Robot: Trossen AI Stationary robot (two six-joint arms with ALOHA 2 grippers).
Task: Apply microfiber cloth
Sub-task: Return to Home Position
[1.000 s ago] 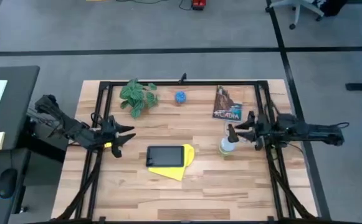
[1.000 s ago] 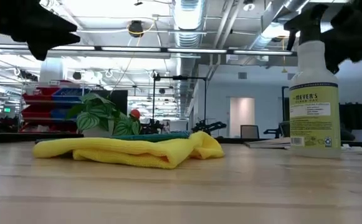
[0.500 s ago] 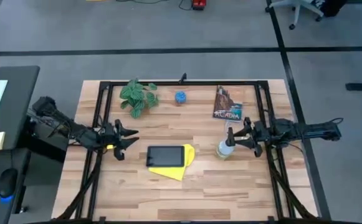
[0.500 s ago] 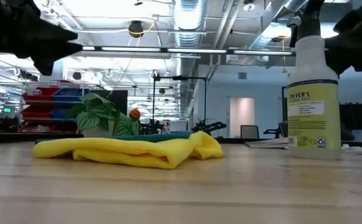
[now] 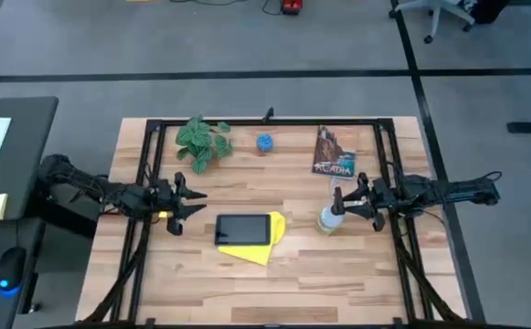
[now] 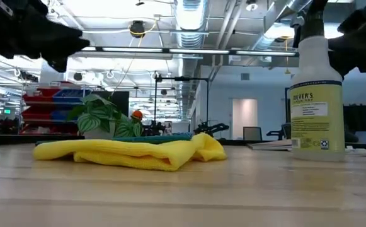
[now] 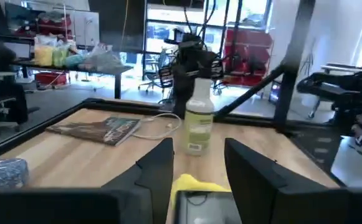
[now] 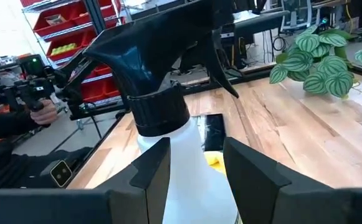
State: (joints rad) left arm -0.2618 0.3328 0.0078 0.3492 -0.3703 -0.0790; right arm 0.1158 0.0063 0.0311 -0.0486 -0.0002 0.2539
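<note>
**Clerk:** First entry: what is hidden or hard to make out?

**Checker:** In the low view, the left gripper (image 7: 199, 143) and the right gripper (image 8: 196, 141) are only dark shapes in the upper corners. There the tablet (image 5: 242, 228) shows as a thin teal edge on top of the yellow. Part of the microfiber cloth (image 5: 265, 249) lies under the tablet; how much cannot be told. In the right wrist view the spray bottle (image 6: 315, 94) fills the frame and leaves only a sliver of yellow showing.

**Clerk:** Second entry: the cloth against the fingers?

**Checker:** The cloth lies mid-table (image 5: 274, 292), between the two grippers, and neither touches it. The left gripper's fingers are parted and empty, up off the wood beside the tablet's left end, with the cloth beyond the tablet. The right gripper's fingers are spread, with the spray bottle directly ahead of them. The bottle stands upright between those fingers and the cloth. Whether the fingers touch the bottle cannot be told.

**Clerk:** Third entry: heading and long axis?

**Checker:** The cloth is rumpled and lies low. Its long axis runs left to right, along the tablet's long side. One corner points at the table's near edge, and another shows past the tablet's right end, toward the bottle.

**Clerk:** Remainder?

**Checker:** Along the far side are a plant (image 5: 201, 144), a book (image 5: 334, 152) and a blue ball (image 5: 264, 143).
</note>
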